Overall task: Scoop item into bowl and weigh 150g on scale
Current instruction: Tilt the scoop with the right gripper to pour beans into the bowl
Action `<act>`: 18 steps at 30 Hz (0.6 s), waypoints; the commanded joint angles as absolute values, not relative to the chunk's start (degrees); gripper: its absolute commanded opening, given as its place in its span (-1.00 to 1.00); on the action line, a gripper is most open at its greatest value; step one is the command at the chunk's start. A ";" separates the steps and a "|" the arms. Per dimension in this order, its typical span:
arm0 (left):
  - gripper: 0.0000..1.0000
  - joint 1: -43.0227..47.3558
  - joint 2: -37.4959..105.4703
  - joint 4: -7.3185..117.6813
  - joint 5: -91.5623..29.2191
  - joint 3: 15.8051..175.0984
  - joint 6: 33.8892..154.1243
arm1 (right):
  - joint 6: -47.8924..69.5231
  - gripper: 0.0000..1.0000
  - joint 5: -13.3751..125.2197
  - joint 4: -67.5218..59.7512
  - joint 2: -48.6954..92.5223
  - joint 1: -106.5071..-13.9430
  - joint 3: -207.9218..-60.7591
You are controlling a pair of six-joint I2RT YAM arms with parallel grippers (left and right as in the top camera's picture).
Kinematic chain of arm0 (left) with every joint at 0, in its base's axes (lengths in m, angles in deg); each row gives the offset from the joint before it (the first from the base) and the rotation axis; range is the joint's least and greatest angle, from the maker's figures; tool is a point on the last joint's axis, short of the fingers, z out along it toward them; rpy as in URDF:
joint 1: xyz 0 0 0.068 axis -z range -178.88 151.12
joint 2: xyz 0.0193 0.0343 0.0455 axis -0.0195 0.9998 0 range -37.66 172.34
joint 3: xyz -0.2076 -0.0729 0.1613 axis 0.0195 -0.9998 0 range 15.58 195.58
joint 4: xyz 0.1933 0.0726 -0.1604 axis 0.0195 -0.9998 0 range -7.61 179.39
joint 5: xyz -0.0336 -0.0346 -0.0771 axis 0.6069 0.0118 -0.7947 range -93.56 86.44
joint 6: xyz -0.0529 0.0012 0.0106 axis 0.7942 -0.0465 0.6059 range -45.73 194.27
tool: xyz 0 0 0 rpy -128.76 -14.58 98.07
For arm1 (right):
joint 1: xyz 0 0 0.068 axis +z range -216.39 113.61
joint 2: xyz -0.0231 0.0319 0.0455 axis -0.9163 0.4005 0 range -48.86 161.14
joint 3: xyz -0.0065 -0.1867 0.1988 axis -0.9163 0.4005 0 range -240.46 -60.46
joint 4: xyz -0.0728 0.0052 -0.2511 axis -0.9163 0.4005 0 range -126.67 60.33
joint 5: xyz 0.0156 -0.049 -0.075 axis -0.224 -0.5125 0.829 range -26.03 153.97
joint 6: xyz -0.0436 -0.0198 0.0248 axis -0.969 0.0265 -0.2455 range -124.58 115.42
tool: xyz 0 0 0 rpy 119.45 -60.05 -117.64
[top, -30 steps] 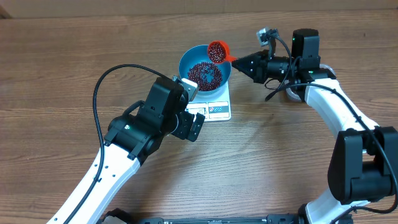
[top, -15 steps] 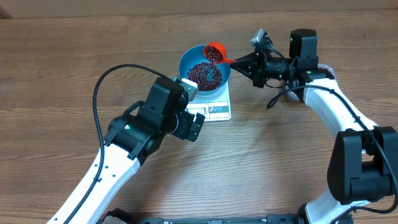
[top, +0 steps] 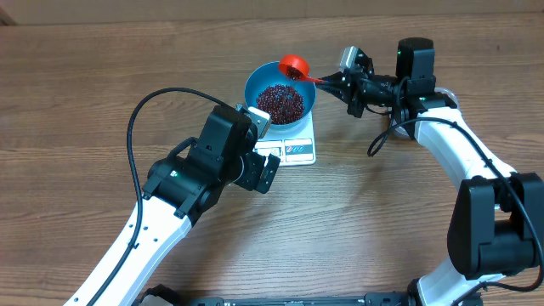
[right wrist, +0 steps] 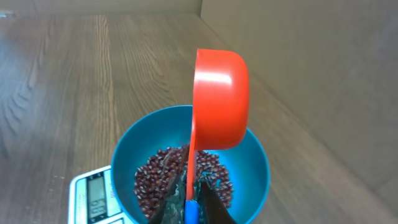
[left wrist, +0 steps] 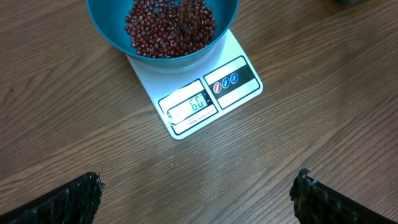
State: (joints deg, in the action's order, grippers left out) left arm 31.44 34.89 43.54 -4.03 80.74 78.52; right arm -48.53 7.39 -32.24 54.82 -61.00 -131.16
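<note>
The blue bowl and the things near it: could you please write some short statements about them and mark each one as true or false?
1. The blue bowl stands on the white scale. True.
2. The bowl is empty. False: it holds a heap of dark red-brown beans.
3. The right gripper holds the red scoop by its handle, tipped on its side above the bowl. True.
4. The left gripper is shut on the scale. False: it is open and holds nothing, above the bare table in front of the scale.
</note>
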 commanded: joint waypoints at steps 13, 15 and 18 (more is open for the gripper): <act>0.99 31.40 35.22 43.54 -4.48 80.52 77.65 | -52.61 -0.92 7.41 -34.69 55.23 -60.76 -131.01; 0.99 31.40 35.22 43.54 -4.48 80.52 77.65 | -52.48 -0.93 7.41 -32.79 55.21 -60.76 -131.01; 0.99 31.40 35.22 43.54 -4.48 80.52 77.65 | -47.63 -0.93 7.91 -31.89 55.21 -60.89 -131.03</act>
State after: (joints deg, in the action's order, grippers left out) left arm 31.44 34.89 43.56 -4.03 80.74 78.52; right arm -52.15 7.43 -31.85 54.82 -61.00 -131.16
